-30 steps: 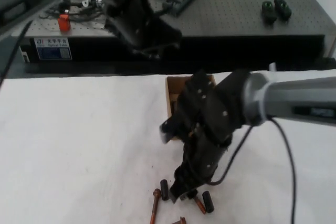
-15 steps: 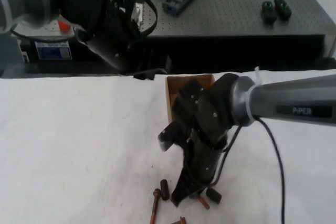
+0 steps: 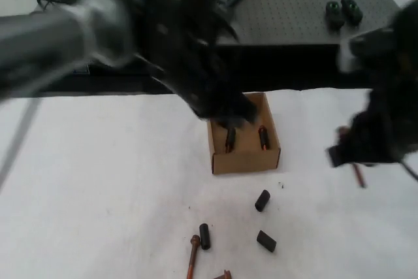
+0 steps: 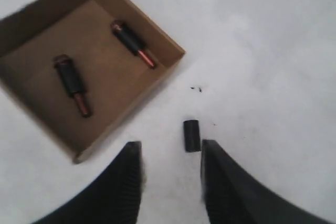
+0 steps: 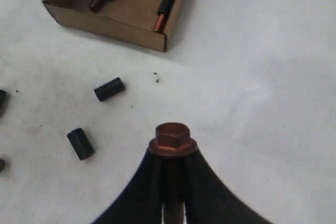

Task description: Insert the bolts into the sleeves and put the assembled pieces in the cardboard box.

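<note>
Two finished pieces (image 3: 230,138) lie in the cardboard box (image 3: 245,160), and more are left to make.
The right tool (image 5: 173,156) is shut tight on one copper bolt (image 5: 173,136). It holds the bolt up off the white counter (image 3: 98,181), off to the side of the box, with no sleeve on it yet. The left tool (image 4: 170,148) is open wide and holds nothing. It hangs high up, still some way from a loose sleeve (image 4: 191,136) near the box. Three black sleeves (image 3: 266,241) lie loose on the counter, and one more bolt (image 3: 193,256), maybe two, lies nearer the robot. I think the job is less than half done: the held bolt needs a sleeve, then the box, then the others.
</note>
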